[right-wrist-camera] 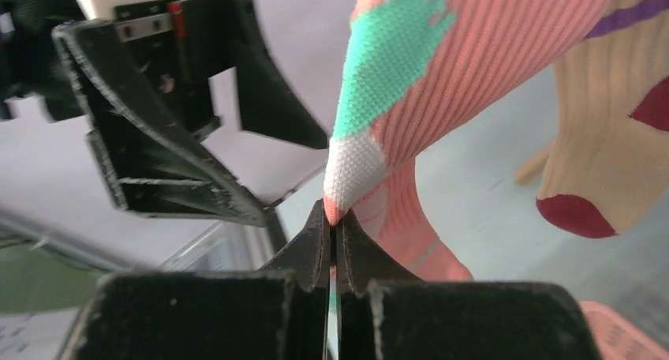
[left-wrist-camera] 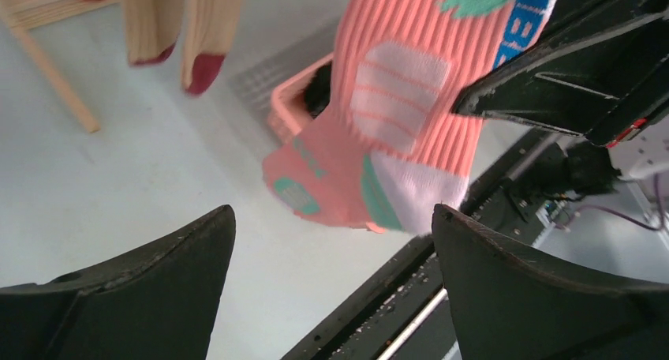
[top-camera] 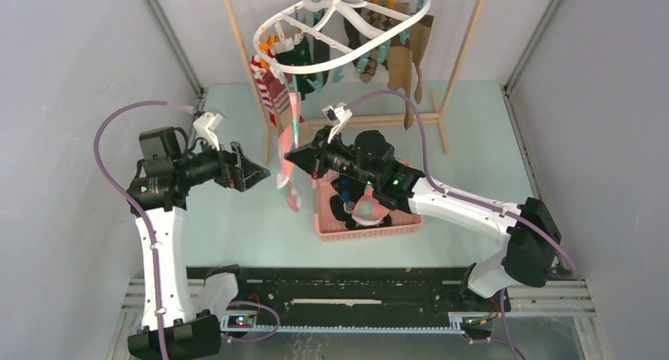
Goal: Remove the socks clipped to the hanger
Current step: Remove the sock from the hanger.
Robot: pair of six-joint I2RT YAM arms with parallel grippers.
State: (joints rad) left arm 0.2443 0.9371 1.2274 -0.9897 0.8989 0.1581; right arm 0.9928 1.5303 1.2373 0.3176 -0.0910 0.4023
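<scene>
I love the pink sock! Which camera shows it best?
Left wrist: the pink sock is large in it, heel and toe clear. Top external shows it small, hanging; right wrist shows part of it up close.

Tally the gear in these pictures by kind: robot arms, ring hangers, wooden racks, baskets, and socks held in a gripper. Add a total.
Robot arms: 2 (left arm, right arm)
White ring hanger: 1
Wooden rack: 1
Pink basket: 1
Socks held in a gripper: 1, the pink sock in the right gripper
Total: 6

Basket (top-camera: 369, 231) in front of hanger (top-camera: 347, 58)
</scene>
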